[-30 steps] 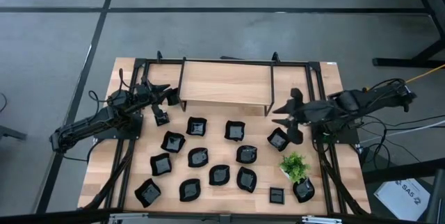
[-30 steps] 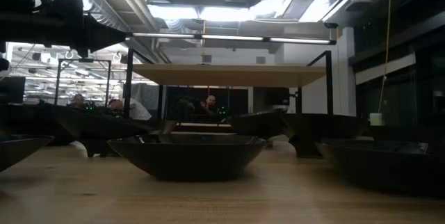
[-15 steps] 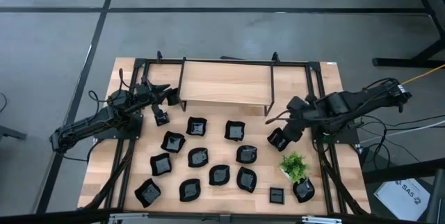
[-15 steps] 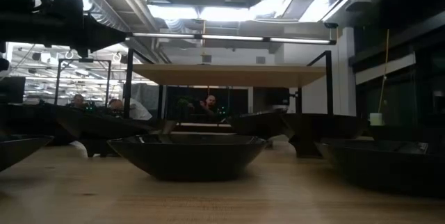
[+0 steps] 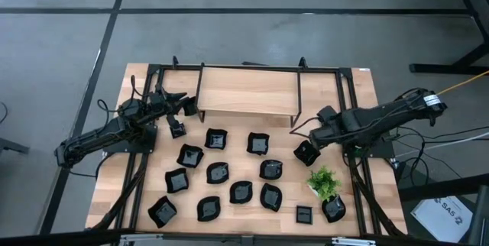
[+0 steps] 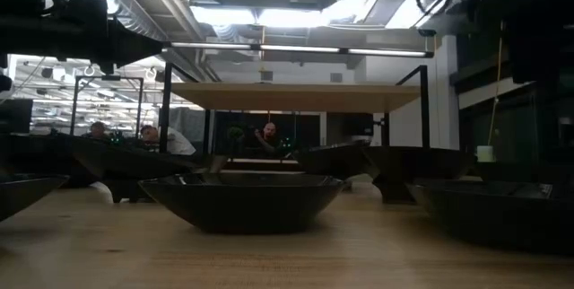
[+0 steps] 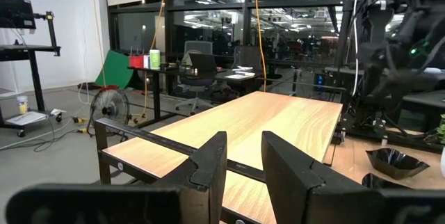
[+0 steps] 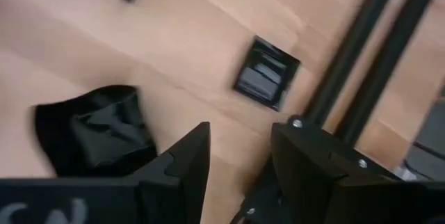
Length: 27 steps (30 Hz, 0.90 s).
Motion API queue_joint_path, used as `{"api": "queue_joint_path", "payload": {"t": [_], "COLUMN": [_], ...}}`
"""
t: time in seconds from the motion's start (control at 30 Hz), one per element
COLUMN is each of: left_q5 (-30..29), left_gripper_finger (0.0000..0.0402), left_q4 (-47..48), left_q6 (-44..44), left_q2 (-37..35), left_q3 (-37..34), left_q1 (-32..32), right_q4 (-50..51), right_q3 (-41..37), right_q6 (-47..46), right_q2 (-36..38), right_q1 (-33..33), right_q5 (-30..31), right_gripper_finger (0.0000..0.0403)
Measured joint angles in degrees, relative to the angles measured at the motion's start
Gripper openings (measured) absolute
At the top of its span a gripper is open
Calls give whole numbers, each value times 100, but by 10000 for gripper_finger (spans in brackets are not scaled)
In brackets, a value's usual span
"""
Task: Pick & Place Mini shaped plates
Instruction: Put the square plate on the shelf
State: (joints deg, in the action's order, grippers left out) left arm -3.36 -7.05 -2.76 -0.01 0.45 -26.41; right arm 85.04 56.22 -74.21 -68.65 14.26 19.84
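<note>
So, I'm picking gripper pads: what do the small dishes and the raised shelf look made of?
Mini shaped plates: glossy black, probably glazed ceramic or hard plastic; light glints off them. Raised shelf: pale wood-grain board, matte, on a thin black frame, likely metal.

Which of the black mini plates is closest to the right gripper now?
The plate at the row's right end, above the green plant; the right gripper hovers directly beside it, others lie farther left.

Many black plates point(image 8: 94, 130) on table point(image 8: 208, 29)

mini shaped plates point(image 5: 241, 192) | glossy black | scattered upright on tabletop
</note>
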Motion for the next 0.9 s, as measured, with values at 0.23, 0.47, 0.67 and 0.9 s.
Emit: {"api": "queue_joint_path", "payload": {"t": [0.23, 0.47, 0.67, 0.9], "left_q5": [0, -2, -1, 0], "left_gripper_finger": [86, 86, 86, 86], "left_q4": [0, 0, 0, 0], "left_q6": [0, 2, 0, -1], "left_q2": [0, 0, 0, 0], "left_q3": [1, 2, 1, 2], "left_q1": [0, 1, 0, 1], "right_q4": [-843, -1736, -2353, -2816], "right_q3": [-743, -1521, -2026, -2328], "right_q6": [813, 984, 1022, 1022], "right_q2": [-196, -196, -198, -201], "right_q1": [-395, -723, -969, -1086], "right_q5": [47, 162, 125, 111], "right_gripper_finger": [152, 152, 152, 152]}}
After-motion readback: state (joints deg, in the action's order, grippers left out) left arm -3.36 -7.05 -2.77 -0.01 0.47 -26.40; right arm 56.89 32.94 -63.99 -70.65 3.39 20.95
